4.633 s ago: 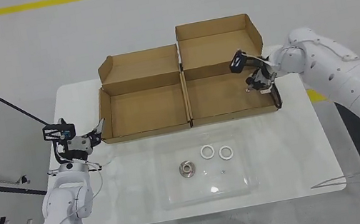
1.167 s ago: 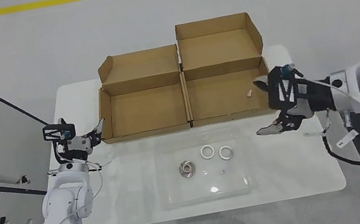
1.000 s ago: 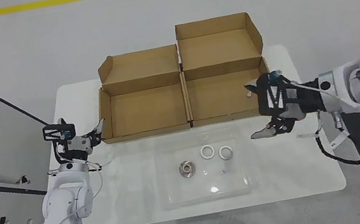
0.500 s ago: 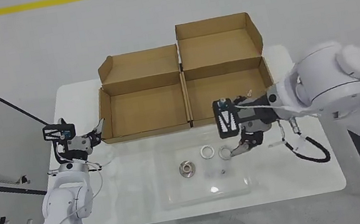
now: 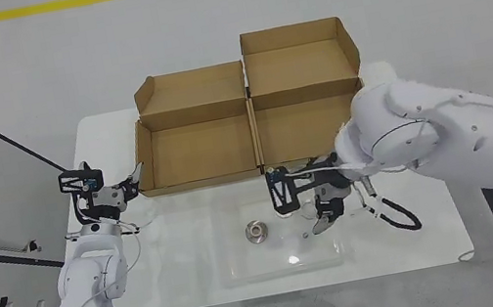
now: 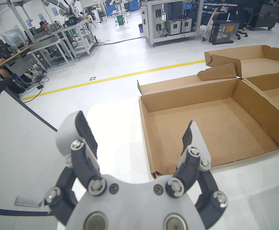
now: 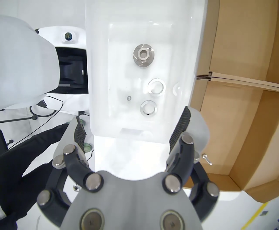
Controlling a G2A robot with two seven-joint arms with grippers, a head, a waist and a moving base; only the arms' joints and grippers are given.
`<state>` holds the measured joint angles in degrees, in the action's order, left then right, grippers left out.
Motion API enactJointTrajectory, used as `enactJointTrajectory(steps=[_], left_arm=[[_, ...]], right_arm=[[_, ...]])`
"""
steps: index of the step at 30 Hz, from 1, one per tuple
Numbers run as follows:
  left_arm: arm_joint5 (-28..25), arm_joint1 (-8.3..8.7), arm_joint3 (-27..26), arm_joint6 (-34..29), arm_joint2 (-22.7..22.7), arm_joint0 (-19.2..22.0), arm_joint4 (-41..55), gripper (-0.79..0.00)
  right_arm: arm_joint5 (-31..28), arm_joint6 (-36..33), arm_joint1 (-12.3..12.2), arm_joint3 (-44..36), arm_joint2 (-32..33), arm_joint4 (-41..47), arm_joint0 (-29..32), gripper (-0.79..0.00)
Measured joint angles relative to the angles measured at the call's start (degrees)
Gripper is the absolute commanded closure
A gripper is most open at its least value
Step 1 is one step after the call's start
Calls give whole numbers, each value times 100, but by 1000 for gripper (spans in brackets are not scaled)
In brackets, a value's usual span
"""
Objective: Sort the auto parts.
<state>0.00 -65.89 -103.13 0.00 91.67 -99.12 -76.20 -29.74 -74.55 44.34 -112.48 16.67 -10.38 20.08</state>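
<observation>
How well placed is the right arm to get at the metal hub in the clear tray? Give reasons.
Probably yes. The right gripper hangs open over the end of the tray, which looks open-topped. The hub lies bare beyond two rings, with nothing covering it.

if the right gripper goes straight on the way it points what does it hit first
Probably the near end of the clear tray, which sits between the open right gripper's fingers; a metal ring lies just beyond. Depth is unclear, so it might clear the wall and meet the tray floor.
</observation>
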Motion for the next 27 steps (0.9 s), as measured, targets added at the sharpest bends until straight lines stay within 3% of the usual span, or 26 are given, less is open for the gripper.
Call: enactJointTrajectory(steps=[7, 24, 27], left_arm=[[0, 0, 0, 0, 0, 0, 0, -785], [0, 0, 0, 0, 0, 0, 0, -785], [0, 0, 0, 0, 0, 0, 0, -785]], right_arm=[[83, -83, 309, 365, -695, 23, -297, -785], [543, -545, 1017, 843, -693, -441, 325, -785], [588, -589, 1096, 942, -693, -505, 402, -748]])
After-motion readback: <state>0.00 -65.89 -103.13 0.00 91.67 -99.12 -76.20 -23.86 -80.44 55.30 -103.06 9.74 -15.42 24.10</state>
